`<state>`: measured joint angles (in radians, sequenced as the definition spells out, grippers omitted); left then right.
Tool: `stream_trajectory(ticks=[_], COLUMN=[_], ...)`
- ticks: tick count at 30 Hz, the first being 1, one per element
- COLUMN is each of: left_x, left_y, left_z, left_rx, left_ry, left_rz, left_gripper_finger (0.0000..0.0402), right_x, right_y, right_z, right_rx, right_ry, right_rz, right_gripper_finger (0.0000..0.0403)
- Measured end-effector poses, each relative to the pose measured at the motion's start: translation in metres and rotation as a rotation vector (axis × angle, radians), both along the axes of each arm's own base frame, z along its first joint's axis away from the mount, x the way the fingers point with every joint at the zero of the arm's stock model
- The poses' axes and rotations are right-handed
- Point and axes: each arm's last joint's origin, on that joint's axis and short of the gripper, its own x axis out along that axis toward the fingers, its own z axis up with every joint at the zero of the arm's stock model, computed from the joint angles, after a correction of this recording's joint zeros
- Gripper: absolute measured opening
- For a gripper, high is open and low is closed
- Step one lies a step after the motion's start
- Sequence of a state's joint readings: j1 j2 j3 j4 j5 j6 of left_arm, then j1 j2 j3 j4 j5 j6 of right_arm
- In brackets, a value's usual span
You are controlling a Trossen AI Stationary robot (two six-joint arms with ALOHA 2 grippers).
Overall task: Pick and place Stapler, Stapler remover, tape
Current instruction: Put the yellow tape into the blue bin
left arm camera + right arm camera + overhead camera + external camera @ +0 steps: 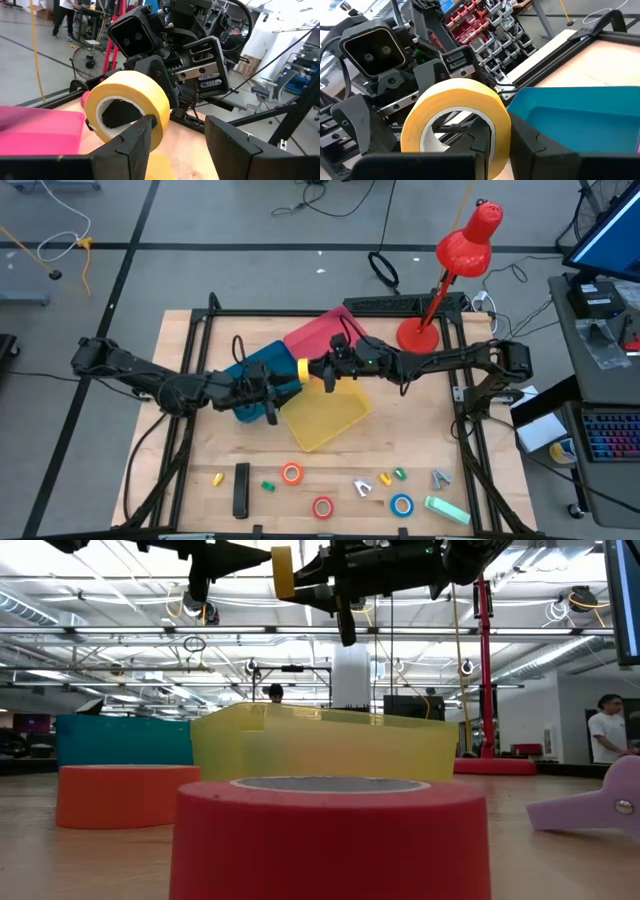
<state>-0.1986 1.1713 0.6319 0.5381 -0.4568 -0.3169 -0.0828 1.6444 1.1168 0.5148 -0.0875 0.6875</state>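
While above yellow bin (325, 418) | right gripper (318, 372) clamps yellow tape (303, 370)

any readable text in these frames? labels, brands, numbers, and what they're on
None readable.
Yellow tape roll, gripped by the right gripper: outer band and core blank.
Left gripper: bare dark fingers, no marking.
Yellow bin, teal bin, red tape roll: plain surfaces.
Monitor and keyboard beside the table: too small to read.
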Motion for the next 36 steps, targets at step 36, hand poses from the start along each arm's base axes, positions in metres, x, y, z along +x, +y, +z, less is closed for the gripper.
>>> stream_trajectory(ticks=[36], left_x=[0.005], left_y=[0.026], left_z=[-0.001], left_rx=[-0.136], left_ry=[-0.009], left_rz=[-0.265], left_gripper_finger=[0.0035], right_x=[0.001], right_y=[0.002], right_z=[-0.002], right_rx=[0.011], right_ry=[0.01], right_rz=[-0.018], right_gripper_finger=[0.0048])
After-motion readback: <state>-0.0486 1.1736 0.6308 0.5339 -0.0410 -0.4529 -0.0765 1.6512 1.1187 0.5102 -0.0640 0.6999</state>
